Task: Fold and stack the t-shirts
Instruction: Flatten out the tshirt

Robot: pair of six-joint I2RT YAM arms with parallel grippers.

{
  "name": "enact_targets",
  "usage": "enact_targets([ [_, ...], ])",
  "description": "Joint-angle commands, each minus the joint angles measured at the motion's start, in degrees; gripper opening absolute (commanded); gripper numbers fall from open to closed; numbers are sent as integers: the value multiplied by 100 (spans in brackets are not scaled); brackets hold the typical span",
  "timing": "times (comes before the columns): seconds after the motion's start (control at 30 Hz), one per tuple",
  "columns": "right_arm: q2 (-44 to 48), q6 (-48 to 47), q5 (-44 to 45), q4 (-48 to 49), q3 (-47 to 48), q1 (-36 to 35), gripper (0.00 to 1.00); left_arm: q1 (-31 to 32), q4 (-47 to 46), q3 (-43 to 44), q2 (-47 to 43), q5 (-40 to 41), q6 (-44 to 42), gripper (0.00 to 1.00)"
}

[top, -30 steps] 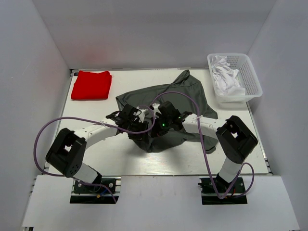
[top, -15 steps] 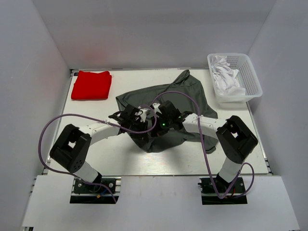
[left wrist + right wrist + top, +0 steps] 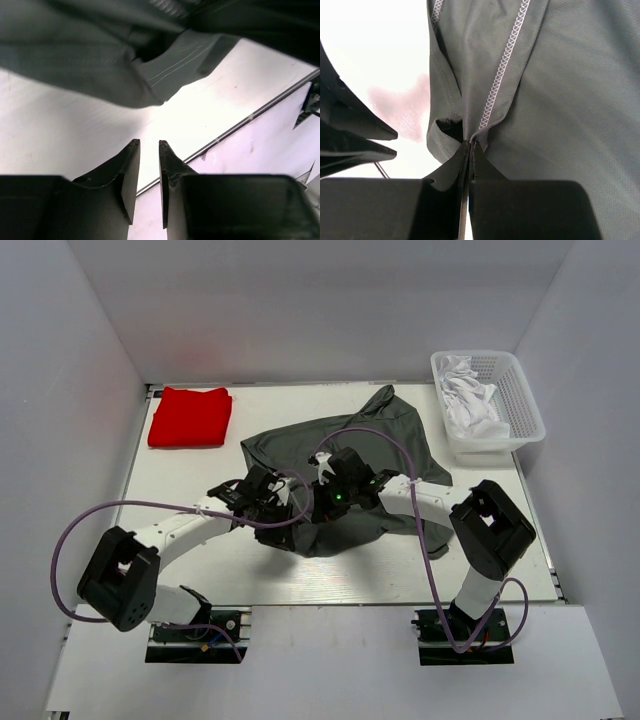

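A crumpled dark grey t-shirt (image 3: pixel 370 435) lies in the middle of the white table (image 3: pixel 200 570). My right gripper (image 3: pixel 318 502) is shut on a seamed fold of the shirt at its near left edge; the right wrist view shows the fingertips (image 3: pixel 471 145) pinching the grey cloth (image 3: pixel 570 100). My left gripper (image 3: pixel 275 508) is just left of that edge. In the left wrist view its jaws (image 3: pixel 149 145) stand slightly apart and empty over the bare table, with the shirt (image 3: pixel 100 55) ahead of them. A folded red t-shirt (image 3: pixel 190 417) lies at the far left.
A white plastic basket (image 3: pixel 520 400) holding white clothes (image 3: pixel 468 400) stands at the far right. White walls close in the table on three sides. The table's near edge rail (image 3: pixel 250 117) runs close to my left gripper.
My left arm's elbow has swung out to the left, and its gripper has drawn back a little to the left of the shirt's edge. My right gripper has stayed shut on the shirt.
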State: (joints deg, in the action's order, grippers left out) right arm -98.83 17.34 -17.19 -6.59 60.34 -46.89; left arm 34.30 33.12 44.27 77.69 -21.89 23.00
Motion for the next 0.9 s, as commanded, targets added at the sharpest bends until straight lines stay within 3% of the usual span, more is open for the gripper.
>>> enact_targets([
  [0.0,30,-47,-179,88,259,-57,0,24,335,11,-1,210,99,31],
  [0.07,65,-64,-153,105,242,-65,0,24,335,247,123,482,160,36],
  [0.13,65,-73,-127,105,233,-57,0,24,99,397,194,737,160,51],
  [0.17,74,-65,-109,88,233,-65,0,24,-24,459,194,739,100,64],
  [0.3,48,-38,170,-70,294,-48,0,-55,-780,460,368,405,-23,65],
  [0.53,-119,542,1427,-518,391,49,1,6,-781,662,862,150,-182,65],
  [0.6,-225,594,1429,-545,452,75,16,6,-912,662,801,150,-235,65],
  [0.63,-268,630,1429,-545,461,84,28,6,-913,610,800,89,-287,65],
  [0.67,-295,630,1394,-545,479,110,46,6,-965,609,800,88,-349,65],
  [0.7,-295,665,1385,-545,523,136,53,6,-1027,609,748,19,-349,65],
  [0.73,-243,665,1394,-536,532,137,68,6,-1027,609,748,18,-410,65],
  [0.83,81,595,1446,-502,497,198,89,6,-1132,609,870,-114,-577,65],
  [0.87,257,586,1507,-501,427,216,89,6,-1133,609,923,-183,-639,64],
])
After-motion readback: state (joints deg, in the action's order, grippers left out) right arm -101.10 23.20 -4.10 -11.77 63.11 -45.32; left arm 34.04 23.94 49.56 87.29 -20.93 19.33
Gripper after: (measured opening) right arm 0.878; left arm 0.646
